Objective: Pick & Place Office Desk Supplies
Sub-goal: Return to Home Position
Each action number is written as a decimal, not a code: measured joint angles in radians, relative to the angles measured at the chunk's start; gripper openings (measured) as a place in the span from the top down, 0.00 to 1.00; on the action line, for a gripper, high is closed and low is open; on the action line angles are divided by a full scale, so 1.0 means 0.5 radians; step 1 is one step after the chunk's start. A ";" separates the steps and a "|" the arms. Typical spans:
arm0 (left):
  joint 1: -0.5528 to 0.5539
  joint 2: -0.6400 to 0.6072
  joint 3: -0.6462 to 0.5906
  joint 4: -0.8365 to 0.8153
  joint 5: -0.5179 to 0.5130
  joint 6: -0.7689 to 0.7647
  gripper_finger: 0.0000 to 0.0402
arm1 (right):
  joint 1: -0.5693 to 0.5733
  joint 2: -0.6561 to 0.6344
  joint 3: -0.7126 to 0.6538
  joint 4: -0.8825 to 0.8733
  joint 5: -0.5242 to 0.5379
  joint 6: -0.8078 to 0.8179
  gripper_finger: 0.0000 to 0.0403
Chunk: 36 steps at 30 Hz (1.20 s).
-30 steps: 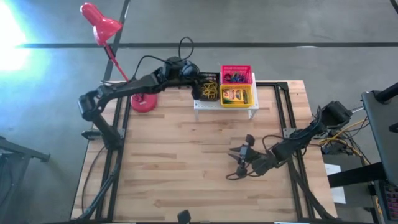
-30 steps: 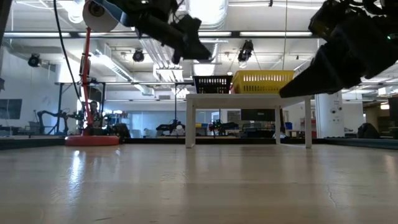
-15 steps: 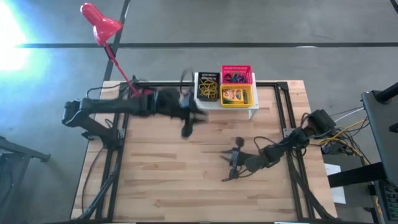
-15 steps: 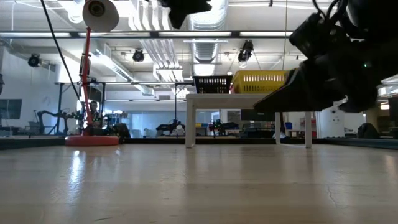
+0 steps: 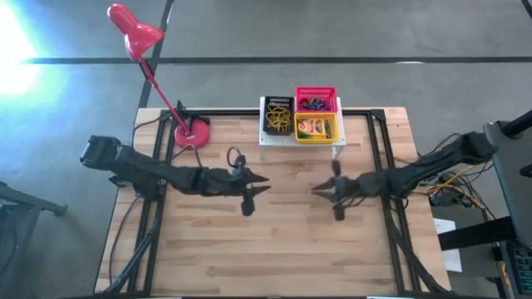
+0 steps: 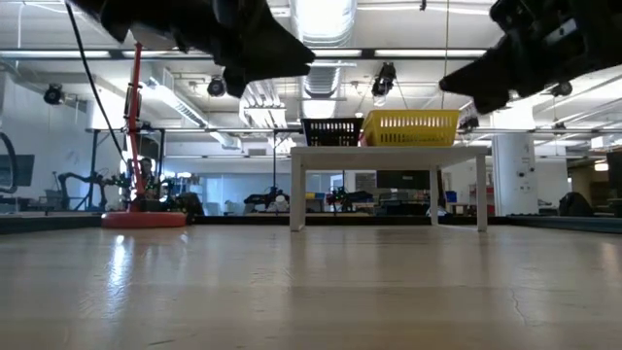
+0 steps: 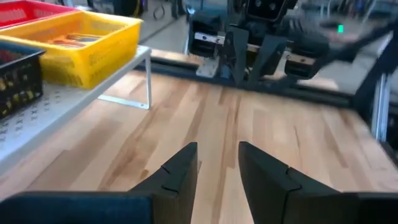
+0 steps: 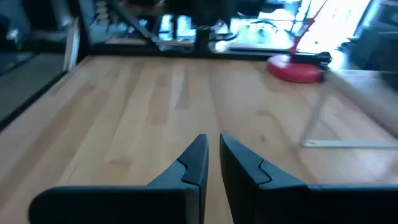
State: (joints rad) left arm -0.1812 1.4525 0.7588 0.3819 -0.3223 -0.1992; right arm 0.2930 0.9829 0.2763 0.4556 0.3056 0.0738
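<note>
On a white stand (image 5: 301, 142) at the table's far edge sit three bins. The black bin (image 5: 278, 118) holds yellow rubber bands, the red bin (image 5: 316, 101) holds small rings, and the yellow bin (image 5: 317, 129) holds a crayon box. My left gripper (image 5: 263, 184) hovers open over the table's middle, pointing right, with nothing between its fingers (image 7: 186, 165). My right gripper (image 5: 317, 189) faces it from the right. Its fingers (image 8: 198, 155) are drawn almost together with only a slit between them, and they hold nothing. Both hang above the wood in the low view.
A red desk lamp stands with its base (image 5: 192, 133) at the far left, its head (image 5: 133, 33) out beyond the table. Bare wood (image 5: 274, 241) spreads across the near half. The two grippers' tips stand a short gap apart, nose to nose.
My left gripper has swung away from the black bin, toward the near side and down, and now sits over the table's middle. My right gripper has risen almost straight up, turning level to face the left one. Its fingers have closed in.
</note>
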 joint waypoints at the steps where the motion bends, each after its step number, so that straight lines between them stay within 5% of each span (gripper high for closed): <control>1: 0.005 0.000 -0.047 0.092 -0.001 -0.023 0.70 | -0.012 -0.133 -0.011 -0.109 0.000 0.018 0.91; 8: 0.059 -0.008 -0.158 0.249 -0.008 -0.038 0.70 | -0.034 -0.891 -0.280 -0.391 -0.251 -0.001 0.91; 14: 0.091 -0.009 -0.123 0.277 -0.012 -0.038 0.70 | -0.071 -1.322 -0.501 -0.348 -0.258 -0.172 0.91; 21: 0.093 -0.011 -0.103 0.276 -0.005 -0.036 0.70 | -0.178 -1.784 -0.534 -0.802 -0.258 -0.139 0.91; 28: 0.094 -0.012 -0.102 0.284 -0.010 -0.035 0.70 | -0.279 -1.960 -0.534 -0.855 -0.862 -0.016 0.91; 36: 0.096 -0.020 -0.102 0.269 -0.016 -0.031 0.70 | -0.291 -1.894 -0.535 -0.837 -0.252 -0.057 0.91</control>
State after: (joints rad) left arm -0.1333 1.4425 0.7078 0.5164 -0.3302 -0.2148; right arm 0.1474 0.0360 0.0090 0.0370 0.1796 0.0452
